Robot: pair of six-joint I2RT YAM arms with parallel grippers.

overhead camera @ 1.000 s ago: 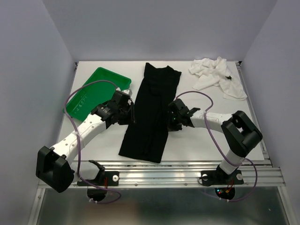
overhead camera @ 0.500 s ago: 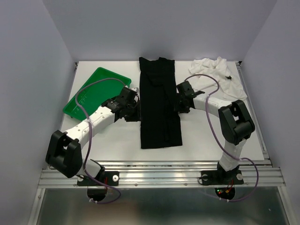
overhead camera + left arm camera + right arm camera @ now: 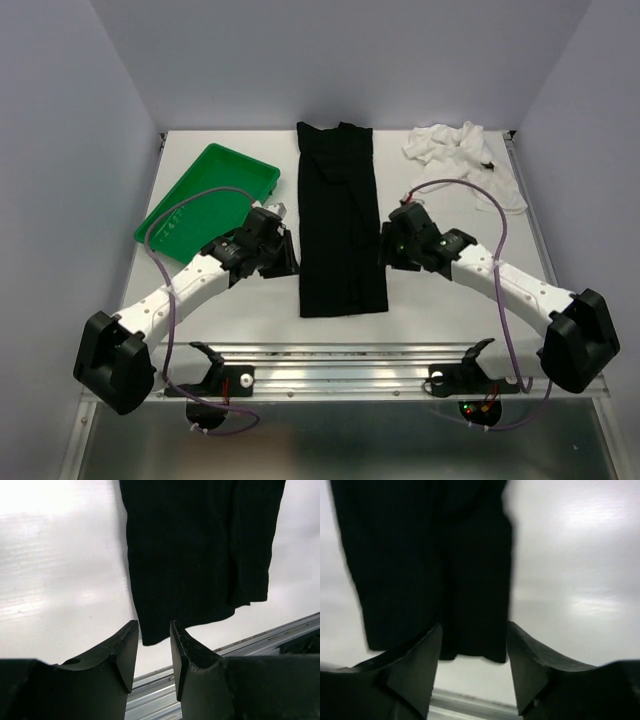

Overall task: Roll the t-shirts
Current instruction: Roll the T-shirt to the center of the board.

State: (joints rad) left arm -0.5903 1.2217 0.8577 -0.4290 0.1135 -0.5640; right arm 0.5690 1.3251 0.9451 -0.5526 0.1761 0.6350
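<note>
Black t-shirt [image 3: 338,230]: folded to a long narrow strip, flat on the table [image 3: 450,310], lying between the two sets of jaws.
Left gripper [image 3: 154,632]: jaws parted by a narrow gap, nothing in it; a lower corner of the strip shows just ahead of the tips.
Right gripper [image 3: 474,630]: jaws spread wider, empty; the strip's lower edge lies ahead of them.
White t-shirt [image 3: 460,160]: crumpled, well beyond the right jaws.
Green tray [image 3: 200,195]: outboard of the left jaws.
</note>
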